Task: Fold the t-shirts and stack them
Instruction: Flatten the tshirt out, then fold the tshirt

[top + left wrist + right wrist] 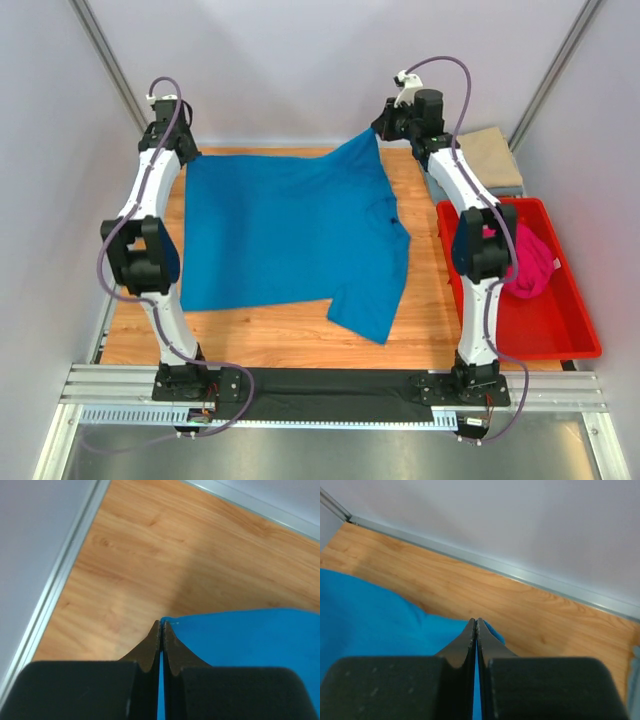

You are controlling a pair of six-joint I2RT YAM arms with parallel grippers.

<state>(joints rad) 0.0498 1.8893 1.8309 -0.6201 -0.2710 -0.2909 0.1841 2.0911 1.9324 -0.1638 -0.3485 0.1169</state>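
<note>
Both jaws pinch the far edge of the bright blue cloth t-shirt [290, 235]; its first fold seems in hand, likely needing that edge carried evenly nearward.

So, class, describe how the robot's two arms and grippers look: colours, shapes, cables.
Both the left arm and right arm have white links with black joint housings. A mauve-grey cable loops along each. The left gripper and right gripper have black bodies and dark fingers tapering to thin tips.
</note>
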